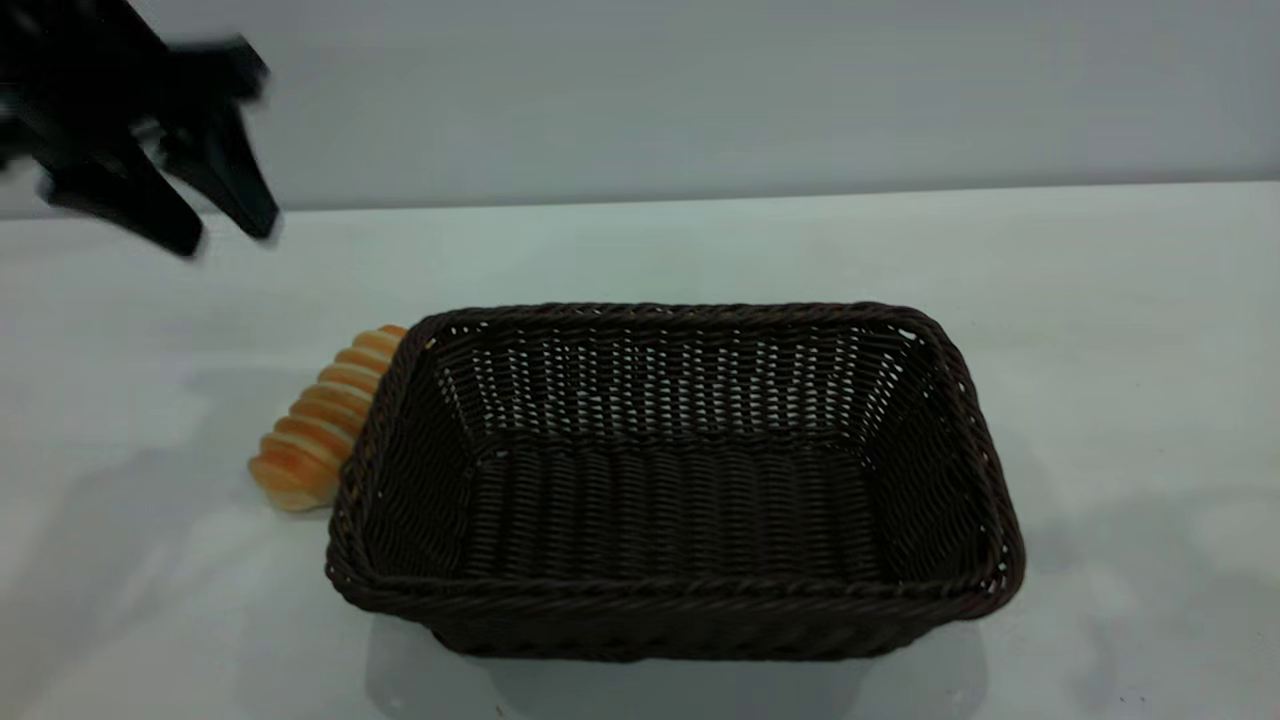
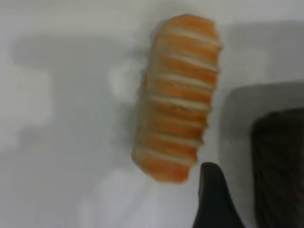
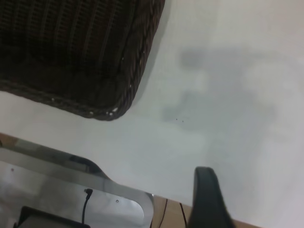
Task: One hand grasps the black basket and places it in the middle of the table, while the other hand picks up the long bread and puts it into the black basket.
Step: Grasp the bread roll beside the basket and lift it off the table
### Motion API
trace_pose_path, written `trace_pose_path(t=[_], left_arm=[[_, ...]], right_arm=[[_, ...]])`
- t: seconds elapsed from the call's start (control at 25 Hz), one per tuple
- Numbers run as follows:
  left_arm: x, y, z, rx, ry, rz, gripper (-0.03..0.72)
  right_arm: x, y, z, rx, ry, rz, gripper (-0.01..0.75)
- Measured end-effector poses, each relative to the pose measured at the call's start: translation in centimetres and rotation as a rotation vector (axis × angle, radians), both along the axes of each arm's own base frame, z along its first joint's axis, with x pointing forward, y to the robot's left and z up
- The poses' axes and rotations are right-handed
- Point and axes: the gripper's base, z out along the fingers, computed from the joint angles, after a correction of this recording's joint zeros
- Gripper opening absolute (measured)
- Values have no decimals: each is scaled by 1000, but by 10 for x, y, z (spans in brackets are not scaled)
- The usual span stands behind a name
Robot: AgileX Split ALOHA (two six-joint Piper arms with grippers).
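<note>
My left gripper point(image 1: 225, 235), fingers apart and holding nothing, hangs above the long ridged orange bread point(image 1: 322, 420) beside the dark woven basket point(image 1: 680, 600), so I'd drop straight down, squeezing its middle.

**Three cameras, one tabletop**

The exterior camera faces out from above on the rig's own side, looking slightly down across the table point(image 1: 1100, 330), the black basket point(image 1: 675, 600) close at centre and the long bread point(image 1: 320, 430) at 9 o'clock. The left wrist camera looks steeply down, near the long bread point(image 2: 178, 97), basket edge point(image 2: 280, 171) alongside. The right wrist camera looks down on a basket corner point(image 3: 123, 95), shared by all views.
</note>
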Motion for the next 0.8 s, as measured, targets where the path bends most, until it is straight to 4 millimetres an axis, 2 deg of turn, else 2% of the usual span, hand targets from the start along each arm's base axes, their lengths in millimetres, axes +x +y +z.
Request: trace_pose_path(t=[0.12, 0.24, 0.6, 0.68, 0.76, 0.8], left_arm=[[16, -2, -34, 7, 53, -31, 481], [24, -2, -58, 20, 73, -65, 481], [26, -4, -113, 2, 146, -89, 475], [27, -5, -118, -5, 151, -84, 432], [27, -5, -119, -8, 156, -77, 329], [28, -5, -117, -12, 160, -72, 251]], right_arm=[[-6, -1, -2, -1, 3, -1, 527], [-8, -2, -9, -5, 21, -1, 527], [-10, -3, -27, -7, 43, -17, 527], [-11, -3, -29, -8, 49, -18, 527], [-11, -3, -29, -8, 51, -20, 527], [-11, -3, -29, -8, 51, -21, 527]])
